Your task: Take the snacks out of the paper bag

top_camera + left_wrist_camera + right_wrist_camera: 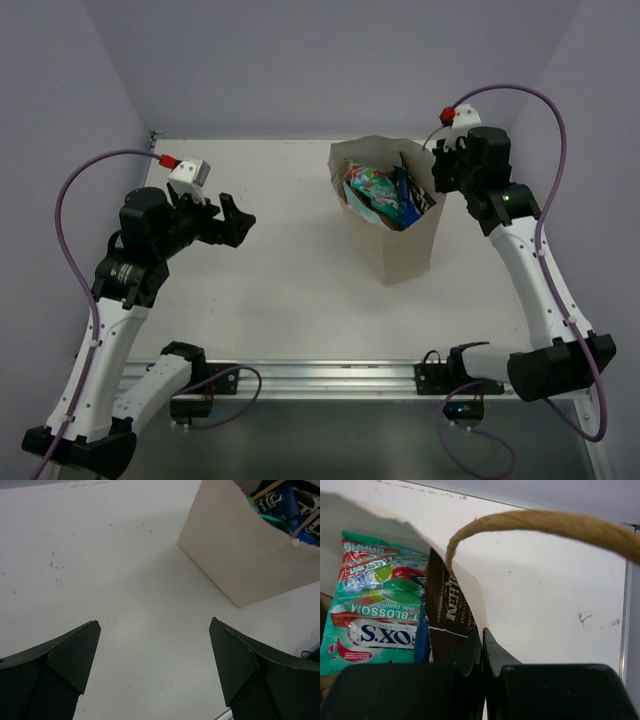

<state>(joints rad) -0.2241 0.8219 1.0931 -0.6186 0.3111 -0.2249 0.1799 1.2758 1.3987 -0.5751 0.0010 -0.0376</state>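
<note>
Snacks (375, 600) lie mostly hidden inside paper bag (405, 250), its rim pinched by right gripper (481, 632); left gripper (154, 624) spread.

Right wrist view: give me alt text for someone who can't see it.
The right gripper is shut on the rim of the paper bag, whose brown cord handle arches overhead. Inside the bag, left of the gripper, a green-red packet and a dark brown packet show; the white table lies to the right.
</note>
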